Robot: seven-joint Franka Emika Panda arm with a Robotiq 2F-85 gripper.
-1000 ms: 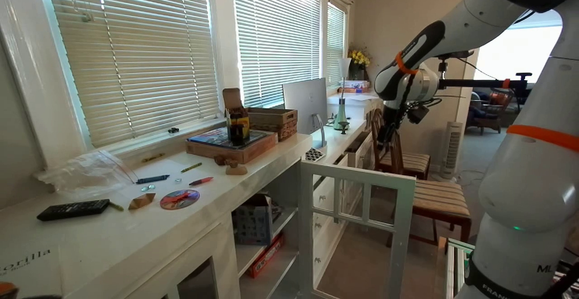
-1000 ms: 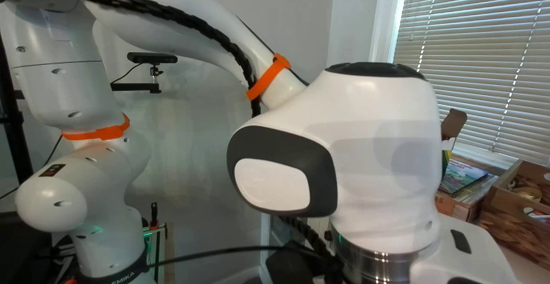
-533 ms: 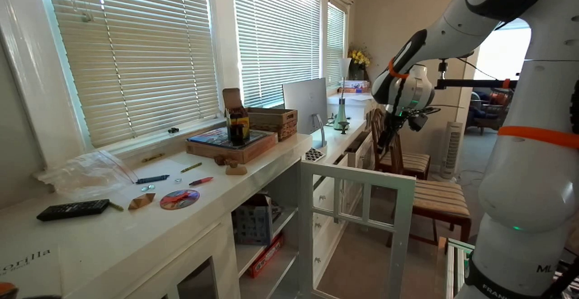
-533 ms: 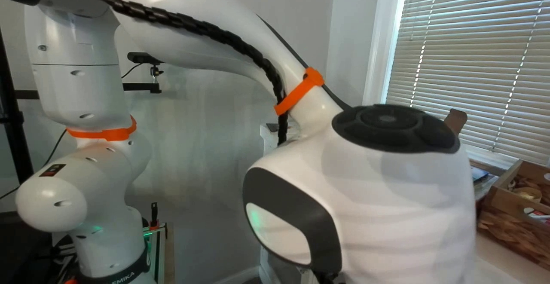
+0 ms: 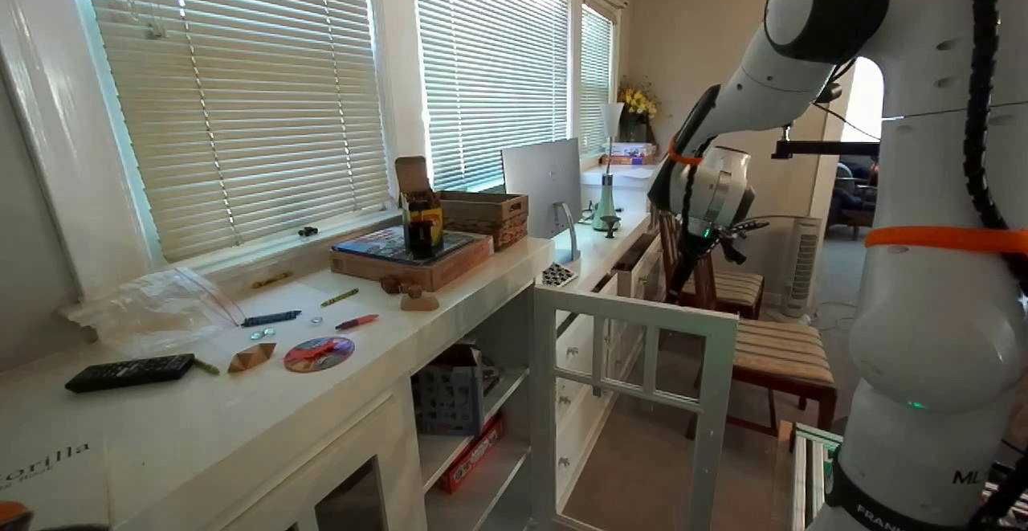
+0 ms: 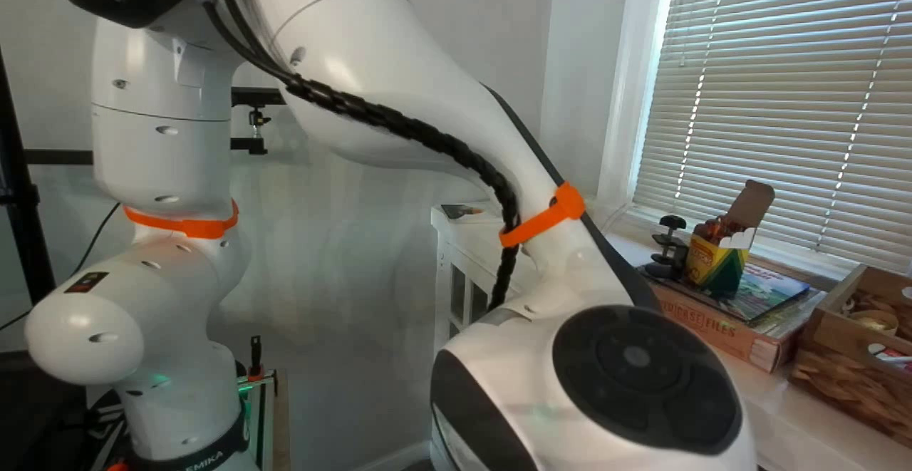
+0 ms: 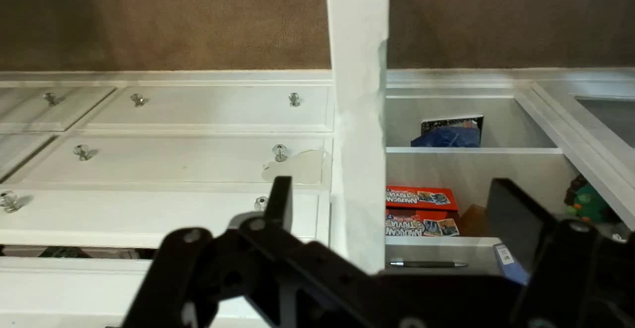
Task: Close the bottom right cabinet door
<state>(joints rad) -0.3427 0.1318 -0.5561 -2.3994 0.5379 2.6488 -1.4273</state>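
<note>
Bottom right cabinet door (image 5: 626,389), its white frame split by thin bars, stands swung open at lower right of center in an exterior view, beside shelving (image 5: 478,505). A Robotiq gripper (image 7: 392,191), its jaws spread wide, shows at the bottom of the wrist view, where the door appears edge-on down the middle, between them; contact cannot be determined. White drawers (image 7: 188,159) line that view's left; red American Trivia boxes (image 7: 421,197) sit in the shelving just right of center.
</note>
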